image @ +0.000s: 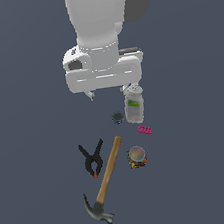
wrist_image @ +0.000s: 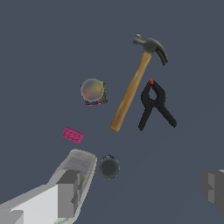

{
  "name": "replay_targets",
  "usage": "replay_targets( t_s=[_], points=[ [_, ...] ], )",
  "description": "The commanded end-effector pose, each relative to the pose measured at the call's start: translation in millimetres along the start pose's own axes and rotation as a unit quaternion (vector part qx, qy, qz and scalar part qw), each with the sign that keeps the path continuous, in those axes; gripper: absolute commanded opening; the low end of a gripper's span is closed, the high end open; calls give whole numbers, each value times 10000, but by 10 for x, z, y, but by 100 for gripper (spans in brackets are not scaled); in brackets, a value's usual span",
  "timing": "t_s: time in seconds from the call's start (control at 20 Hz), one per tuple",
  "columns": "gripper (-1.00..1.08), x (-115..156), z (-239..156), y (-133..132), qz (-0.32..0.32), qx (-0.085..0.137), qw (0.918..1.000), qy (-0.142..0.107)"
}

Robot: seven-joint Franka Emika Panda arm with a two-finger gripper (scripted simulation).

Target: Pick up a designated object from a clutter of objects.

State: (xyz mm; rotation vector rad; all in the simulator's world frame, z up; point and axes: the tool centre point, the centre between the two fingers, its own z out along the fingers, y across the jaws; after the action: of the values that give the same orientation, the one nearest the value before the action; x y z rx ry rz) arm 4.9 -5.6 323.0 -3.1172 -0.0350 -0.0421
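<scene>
The black spring clamp (image: 93,159) with a red-orange jaw tip lies flat, at the exterior view's left of the wooden-handled hammer (image: 109,171). It also shows in the wrist view (wrist_image: 155,105), beside the hammer (wrist_image: 130,89). My gripper (image: 109,91) hangs above the far end of the clutter, over the dark gear-like disc (image: 117,117) and close to the white bottle (image: 134,106). It is well apart from the clamp. In the wrist view the gripper (wrist_image: 140,192) is open and empty, its fingers (wrist_image: 68,194) wide apart.
A small pink brick (image: 145,129) and a multicoloured round object (image: 137,156) lie at the exterior view's right of the hammer. In the wrist view the bottle (wrist_image: 83,162) sits right by one finger, with the disc (wrist_image: 109,166) beside it. The brick (wrist_image: 72,135) and the round object (wrist_image: 92,91) lie beyond.
</scene>
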Motion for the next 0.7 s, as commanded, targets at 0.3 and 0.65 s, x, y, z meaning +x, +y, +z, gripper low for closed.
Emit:
replay_targets(
  t_s=[0.3, 0.65],
  points=[
    [100, 79, 117, 57, -31, 2, 10000, -6],
    [100, 270, 445, 218, -107, 2, 9999, -22]
  ],
)
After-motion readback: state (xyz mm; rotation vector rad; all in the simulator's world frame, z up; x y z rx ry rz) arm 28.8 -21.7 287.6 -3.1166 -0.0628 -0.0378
